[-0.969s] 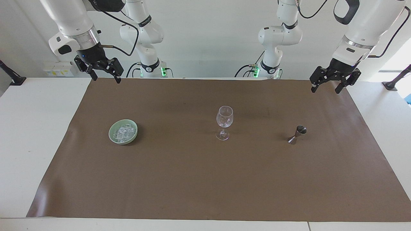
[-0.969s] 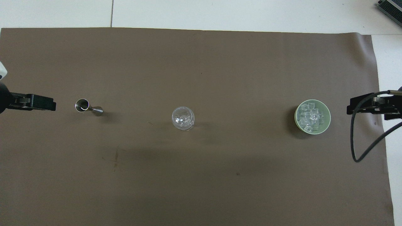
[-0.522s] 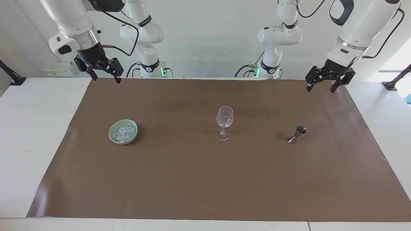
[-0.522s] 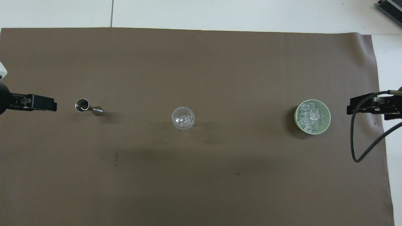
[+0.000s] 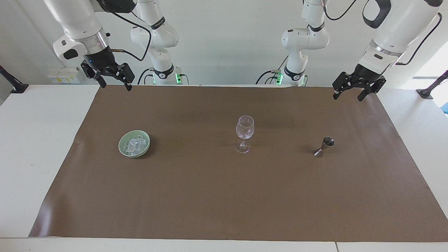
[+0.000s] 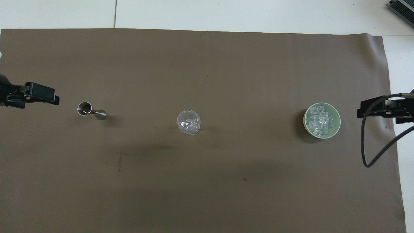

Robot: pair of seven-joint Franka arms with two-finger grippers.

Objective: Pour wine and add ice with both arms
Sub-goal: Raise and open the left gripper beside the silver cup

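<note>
A clear wine glass (image 5: pixel 244 131) stands upright at the middle of the brown mat; it also shows in the overhead view (image 6: pixel 188 122). A heap of clear ice cubes (image 5: pixel 135 144) (image 6: pixel 319 120) fills a pale green bowl (image 5: pixel 121 144) (image 6: pixel 338 125) toward the right arm's end. A small steel jigger (image 5: pixel 324 146) (image 6: pixel 91 110) stands toward the left arm's end. My left gripper (image 5: pixel 347 97) (image 6: pixel 48 97) hangs open and empty over the mat's edge by the jigger's end. My right gripper (image 5: pixel 116 86) (image 6: pixel 365 111) hangs open and empty over the mat's edge by the bowl's end.
The brown mat (image 5: pixel 224 196) covers most of the white table (image 5: pixel 35 147). The right arm's black cable (image 6: pixel 372 152) loops over the mat's edge beside the bowl. The two arms' bases (image 5: pixel 161 73) stand at the robots' edge of the table.
My left gripper has shifted a little toward the table's middle and turned slightly, still open and raised. The right arm has not moved. The glass, jigger and bowl stay put.
</note>
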